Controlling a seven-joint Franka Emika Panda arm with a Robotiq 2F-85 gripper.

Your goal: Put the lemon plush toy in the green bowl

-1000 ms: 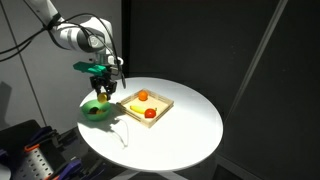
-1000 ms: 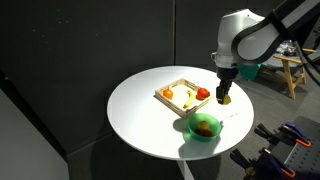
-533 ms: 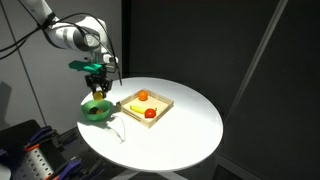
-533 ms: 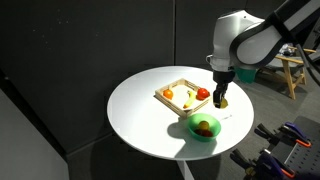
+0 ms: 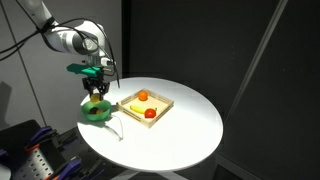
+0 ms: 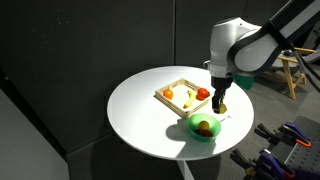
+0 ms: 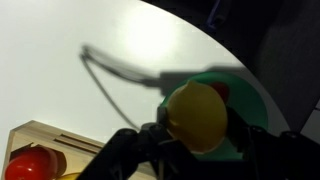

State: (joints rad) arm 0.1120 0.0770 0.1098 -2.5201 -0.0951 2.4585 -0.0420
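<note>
Yellow-green and round, the lemon plush toy (image 7: 197,117) filled the middle of the wrist view. It was pinched between the two dark fingers (image 7: 128,148) of the gripper (image 7: 197,142), which were spread fairly wide against its sides. Behind it lay the green bowl (image 7: 250,105), partly hidden by the toy, with a small red object (image 7: 218,90) showing inside. A light wooden tray (image 7: 45,135) cut across the lower left corner of that view and held a red round toy (image 7: 33,160). A thin dark line (image 7: 110,75) curved over the white table (image 7: 60,50); whether it was a cord or a shadow could not be told.

Only the exterior views showed height. In an exterior view, the gripper (image 5: 97,93) hung straight above the bowl (image 5: 97,113), with the toy raised clear of it. In an exterior view from the opposite side, the gripper (image 6: 221,102) stood over the bowl's far edge (image 6: 204,127), and the toy was a yellow rounded shape at its tip. Both exterior views showed the whole tray (image 5: 146,105) just beside the bowl. It held an orange toy (image 5: 143,96) and a longer yellow toy (image 5: 135,106), the orange one not visible from the wrist.
</note>
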